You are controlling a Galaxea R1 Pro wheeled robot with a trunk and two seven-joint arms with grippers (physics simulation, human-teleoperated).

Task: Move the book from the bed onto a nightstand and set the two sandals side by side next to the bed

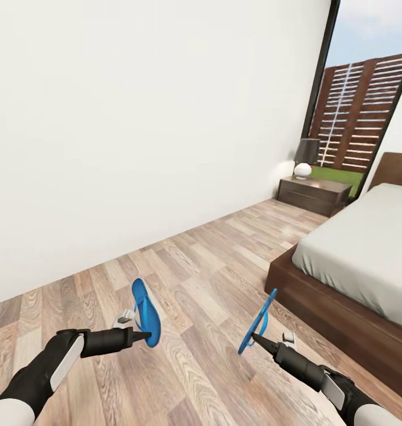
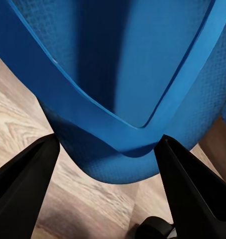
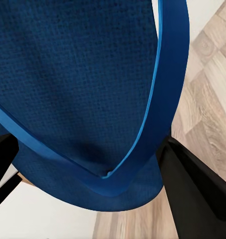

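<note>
Both sandals were up off the floor, one in each tool: the left sandal [image 1: 146,312] stood upright in the left tool [image 1: 143,335], pinched at its lower end, and the right sandal [image 1: 258,322] stood tilted in the right tool [image 1: 252,337], gripped the same way near the bottom. In the left wrist view the dark fingers [image 2: 23,191] flanked the blue sole on both sides, pressed against it; the right wrist view showed the same with its fingers [image 3: 195,184]. Both hung over bare plank floor [image 1: 207,296], the right one nearer the bed [image 1: 355,254], its brown frame just beyond. The nightstand [image 1: 313,194] with a lamp [image 1: 305,157] sat well off by the window; no book could be made out on the visible mattress. The risk, as I judged it: each grip held only a thin end, so a sandal could swing or slip while being lowered, land on its edge and tip strap-down, or end up askew and apart from its mate.
</note>
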